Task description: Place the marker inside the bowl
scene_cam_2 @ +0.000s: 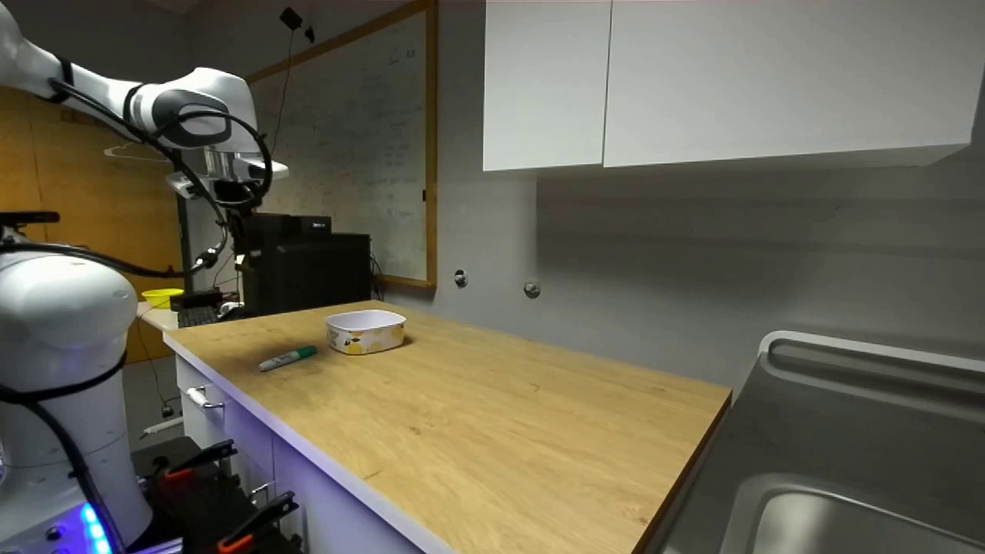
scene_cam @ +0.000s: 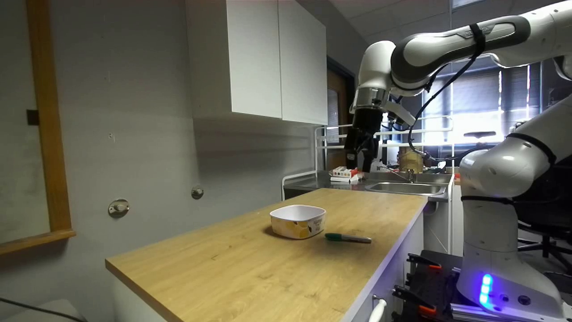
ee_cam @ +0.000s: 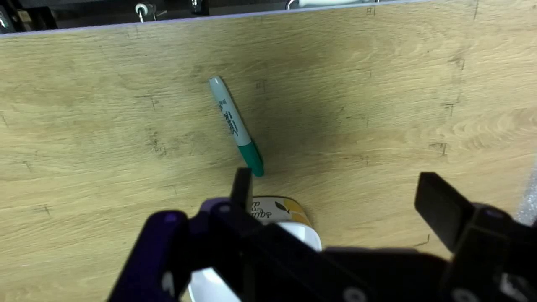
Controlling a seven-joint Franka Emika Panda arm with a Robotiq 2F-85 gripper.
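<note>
The end effector is spread wide, empty. In the wrist view, the marker lies on the surface near the bowl, up-left of the jaw gap, long axis roughly crosswise to closing.

I count one marker and one bowl on the bench, one pincer with two fingers low in the wrist frame. Both exterior views give me two wall fittings, two cabinet doors at the top, one sink at right.
</note>
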